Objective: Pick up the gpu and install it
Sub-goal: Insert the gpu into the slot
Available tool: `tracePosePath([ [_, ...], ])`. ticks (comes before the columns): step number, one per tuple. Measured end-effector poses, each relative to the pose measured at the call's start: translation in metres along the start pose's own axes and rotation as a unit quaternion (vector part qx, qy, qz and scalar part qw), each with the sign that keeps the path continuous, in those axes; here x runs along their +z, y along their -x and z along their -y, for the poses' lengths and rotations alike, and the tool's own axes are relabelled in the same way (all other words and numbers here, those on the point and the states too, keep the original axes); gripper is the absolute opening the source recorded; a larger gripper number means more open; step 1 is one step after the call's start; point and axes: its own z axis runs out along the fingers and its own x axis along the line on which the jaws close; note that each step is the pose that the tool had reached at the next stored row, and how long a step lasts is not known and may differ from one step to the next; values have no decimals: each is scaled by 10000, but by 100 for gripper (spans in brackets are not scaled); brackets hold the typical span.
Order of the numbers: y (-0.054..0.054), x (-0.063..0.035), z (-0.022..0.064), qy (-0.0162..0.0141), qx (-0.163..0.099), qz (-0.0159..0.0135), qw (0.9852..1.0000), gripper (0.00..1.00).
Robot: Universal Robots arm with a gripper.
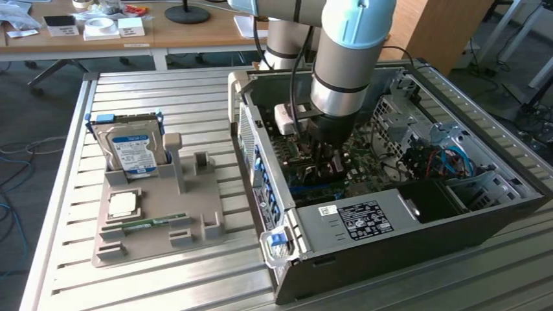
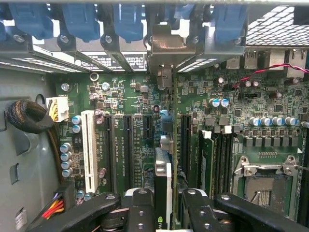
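Slatted metal tabletop (image 1: 155, 91), dark office floor (image 1: 43, 107) around. Open computer case (image 1: 415, 253) lies on it, grey holder (image 1: 142, 245) with hard drive (image 1: 131, 150) beside. Fingers (image 2: 141, 209) partly closed, clamping gpu (image 2: 163, 171) edge-on, upright over motherboard (image 2: 130, 92) slots inside case.

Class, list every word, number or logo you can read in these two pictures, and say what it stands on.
No text can be read with certainty.
Label on the hard drive: too small.
Label on the power supply: white print, too small.
Slot lettering on the motherboard: blurred.
Small logo on the gpu: unreadable.
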Motion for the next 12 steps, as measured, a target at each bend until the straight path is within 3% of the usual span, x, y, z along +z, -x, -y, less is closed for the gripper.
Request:
tracePosePath([
  [12, 4, 11, 0, -1, 0, 1, 10000, 27],
])
